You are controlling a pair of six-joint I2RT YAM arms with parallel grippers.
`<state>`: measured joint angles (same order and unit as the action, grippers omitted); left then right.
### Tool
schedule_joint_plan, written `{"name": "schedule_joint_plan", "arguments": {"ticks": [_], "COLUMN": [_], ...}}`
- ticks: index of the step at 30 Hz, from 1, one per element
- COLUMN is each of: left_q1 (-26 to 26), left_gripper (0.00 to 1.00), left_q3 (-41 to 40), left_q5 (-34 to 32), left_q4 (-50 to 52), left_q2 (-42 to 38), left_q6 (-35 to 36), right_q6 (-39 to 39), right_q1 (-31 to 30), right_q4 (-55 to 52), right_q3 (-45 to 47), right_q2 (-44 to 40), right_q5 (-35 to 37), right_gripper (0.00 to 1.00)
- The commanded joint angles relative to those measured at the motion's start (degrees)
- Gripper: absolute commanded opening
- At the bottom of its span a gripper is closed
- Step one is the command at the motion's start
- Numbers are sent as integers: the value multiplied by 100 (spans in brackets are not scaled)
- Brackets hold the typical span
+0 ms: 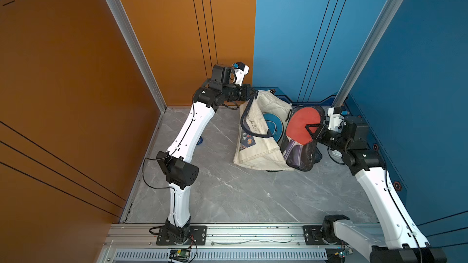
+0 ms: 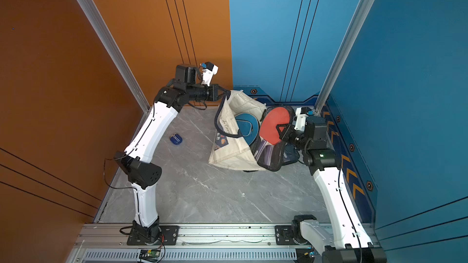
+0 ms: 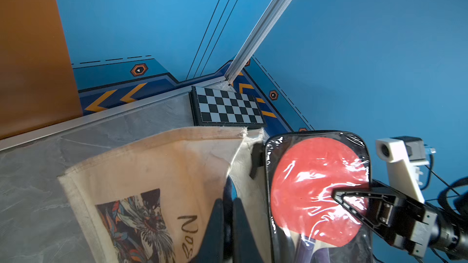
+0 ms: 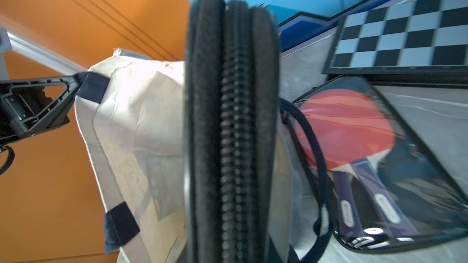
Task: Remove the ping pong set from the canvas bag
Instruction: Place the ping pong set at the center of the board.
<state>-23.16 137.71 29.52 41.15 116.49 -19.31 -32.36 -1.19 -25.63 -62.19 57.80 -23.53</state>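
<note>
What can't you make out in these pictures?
- Blue case: lower part hidden inside the canvas bag, both top views.
- Right pincer: fingertips hidden in right wrist view by the held pouch, blurred.
- Bag lettering: too small in top views; cut by frame edge in left wrist view.

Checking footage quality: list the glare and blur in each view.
Left wrist view: white glare streaks across the clear-fronted paddle pouch. Right wrist view: that pouch's zipped edge fills the centre, out of focus; chequered board only slightly smeared. Top views: evenly lit, sharp.
</note>
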Motion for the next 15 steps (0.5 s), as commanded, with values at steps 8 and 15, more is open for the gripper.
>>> {"name": "schedule_joint_plan", "arguments": {"ticks": [8,15], "left_q1": [207,215], "left_gripper": [0,0], "left_q3": [552,568], "left_q5": [-10,-77], "left_q4": [-360,-358], "left_q2": [287,352], "left_q6": [-134,-142], "right_q6": [-38,-342], "right_q1": [1031,1649], "right_q4": [-917,-917], "right_q3": [-107,292], "right_q2": [-709,-1012], "right_q5": [51,670], "right_gripper": [3,4]}}
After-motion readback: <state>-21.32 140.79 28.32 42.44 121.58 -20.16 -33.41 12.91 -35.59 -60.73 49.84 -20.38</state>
